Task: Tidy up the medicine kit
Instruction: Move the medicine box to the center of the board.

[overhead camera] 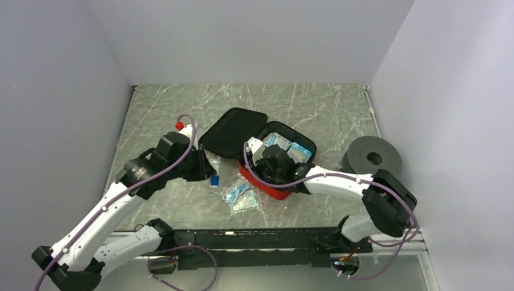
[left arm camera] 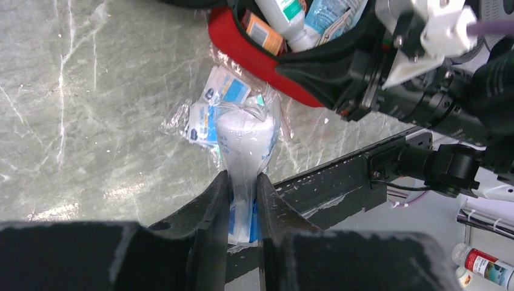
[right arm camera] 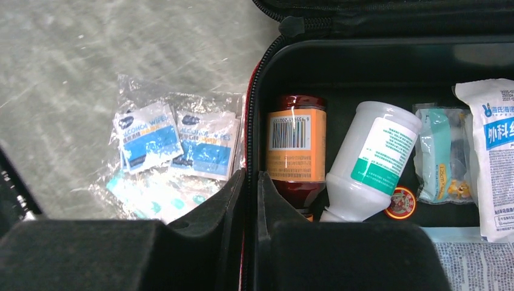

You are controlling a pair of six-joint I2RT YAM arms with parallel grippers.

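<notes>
two grippers, both closed on a load.

l. gripper (left arm camera: 242, 179): fingers pinched tight on a clear plastic pkt (left arm camera: 245, 136) w/ a white pad or roll inside. pkt sticks out past the fingertips, over the table (overhead camera: 303, 103). just beyond it, flat on the table: clear bag of wipes (left arm camera: 212, 103) w/ blue-and-white sachets inside, touching the kit's outer wall.

r. gripper (right arm camera: 250, 179): fingers nearly together, clamped across the near wall of the medicine kit (overhead camera: 276, 193). one finger sits outside the wall, the other inside the tray. red shell edge shows btwn them.

medicine kit: mid-table, open, btwn the two arms. lid (overhead camera: 233, 131) laid back toward the far left, black lining up.

contents, from r. gripper outward:
- brown bottle (right arm camera: 296, 145), orange label w/ barcode, lying flat, neck end at the inner finger.
- white bottle (right arm camera: 373, 157), green label, tilted, neck end toward the gripper, just beside the brown bottle.
- small round red tin (right arm camera: 401, 203), at the white bottle's shoulder.
- teal sachet (right arm camera: 439, 154), next along.
- white pouch (right arm camera: 494, 157), blue print, at the edge of the r. wrist view, partly cut off.

outside the kit: grey disc (overhead camera: 371, 156) w/ centre hole, on the table to the r. of the kit, apart from it, near the r. arm's elbow.
</notes>
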